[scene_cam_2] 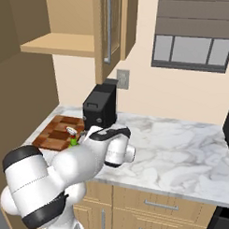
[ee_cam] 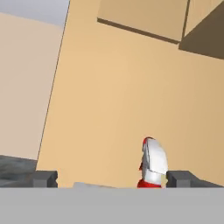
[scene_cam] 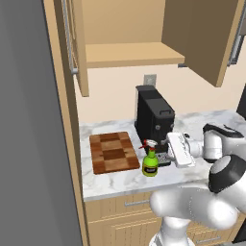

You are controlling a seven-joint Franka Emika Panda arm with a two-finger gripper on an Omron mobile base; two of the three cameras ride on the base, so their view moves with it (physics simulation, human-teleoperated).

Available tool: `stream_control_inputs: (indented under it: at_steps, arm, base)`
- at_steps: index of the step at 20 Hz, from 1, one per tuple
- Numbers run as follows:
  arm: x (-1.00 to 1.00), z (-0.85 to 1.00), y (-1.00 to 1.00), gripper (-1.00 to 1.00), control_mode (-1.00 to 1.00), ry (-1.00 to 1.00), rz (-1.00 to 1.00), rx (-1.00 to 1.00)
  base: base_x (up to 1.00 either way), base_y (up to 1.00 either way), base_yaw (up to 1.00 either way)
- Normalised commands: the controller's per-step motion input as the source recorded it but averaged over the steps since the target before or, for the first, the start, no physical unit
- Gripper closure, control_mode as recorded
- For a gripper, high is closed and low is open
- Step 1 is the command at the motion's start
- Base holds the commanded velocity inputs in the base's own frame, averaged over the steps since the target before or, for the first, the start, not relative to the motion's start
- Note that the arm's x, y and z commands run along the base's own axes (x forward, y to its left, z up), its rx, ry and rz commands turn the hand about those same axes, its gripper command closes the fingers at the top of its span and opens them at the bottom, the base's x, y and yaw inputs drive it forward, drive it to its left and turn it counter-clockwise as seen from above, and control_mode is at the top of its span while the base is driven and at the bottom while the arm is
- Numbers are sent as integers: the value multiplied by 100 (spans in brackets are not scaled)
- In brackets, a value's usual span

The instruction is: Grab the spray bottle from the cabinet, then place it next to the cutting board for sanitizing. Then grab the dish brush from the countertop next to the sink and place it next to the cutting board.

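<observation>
Claw (ee_cam: 112, 178) fingers are standing wide apart in the hand view, released, with the bottle's (ee_cam: 152, 162) whitish nozzle and red neck rising between them, nearer the right-hand tip (ee_cam: 179, 178) and touching neither. Seen from the left base camera, the claw (scene_cam: 169, 148) is hanging just beside the bottle (scene_cam: 150, 162), on its right, at nozzle height.

Cabinet (scene_cam: 129, 48) doors are hanging open above the counter, and its wooden shelf (scene_cam: 132, 54) is sitting bare. From the right base camera, the same shelf (scene_cam_2: 58, 43) is showing at upper left beside an open door with a long bar handle.

Counter (scene_cam: 120, 180) marble is carrying everything below. A black boxy machine (scene_cam: 153, 120) is standing against the wall, and in the right base view the machine (scene_cam_2: 100, 106) is sitting just behind the arm's wrist.

Board (scene_cam: 113, 152) is lying flat to the left of the machine, checkered blocks facing up. From the right, the board (scene_cam_2: 55, 130) is lying at the counter's left end, partly behind the arm.

Bottle is standing upright on the marble just off the board's lower right corner, in front of the machine; whether it is touching the board I cannot tell. From the right, a sliver of green bottle (scene_cam_2: 74, 142) is peeking past the arm beside the board.
</observation>
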Motion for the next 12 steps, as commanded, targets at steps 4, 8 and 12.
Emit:
stream_control_inputs:
  at_steps: [4, 8, 12]
  arm:
    - [-55, 89, -28, -100, -100, -18, -1, 2]
    - [-65, 100, -4, -100, -100, -5, -1, 0]
    - [-58, 90, 0, -100, -100, 10, -9, 0]
  base:
    - [0, 0, 0]
    - [0, 0, 0]
    - [0, 0, 0]
